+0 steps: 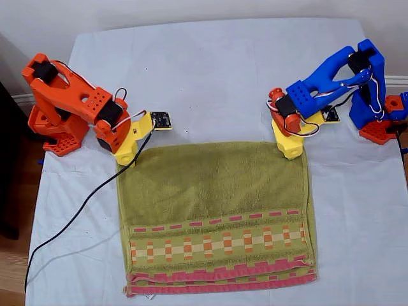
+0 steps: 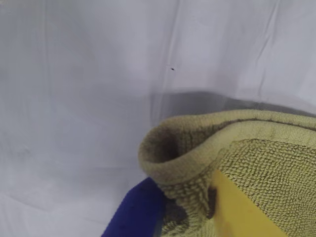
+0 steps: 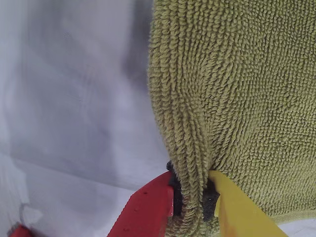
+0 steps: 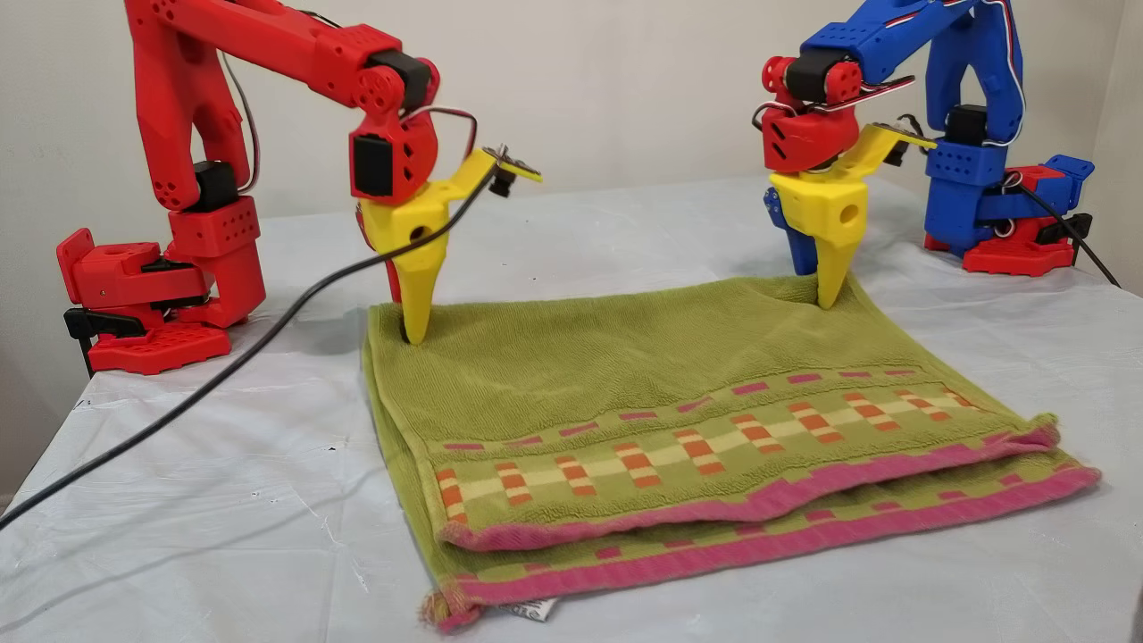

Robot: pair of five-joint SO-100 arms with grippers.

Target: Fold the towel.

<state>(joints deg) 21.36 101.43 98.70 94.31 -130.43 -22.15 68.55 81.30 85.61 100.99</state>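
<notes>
At the towel's (image 1: 213, 191) fold, my first gripper (image 1: 292, 153) and second gripper (image 1: 126, 159) pinch it, pointing down.

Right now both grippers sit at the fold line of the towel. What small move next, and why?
Probably open both and lift clear. The towel already lies doubled on the tablecloth, pink hems nearly matched at the near edge, yet my first gripper and my second gripper each pinch a folded corner. Releasing first would avoid dragging the fold.
</notes>
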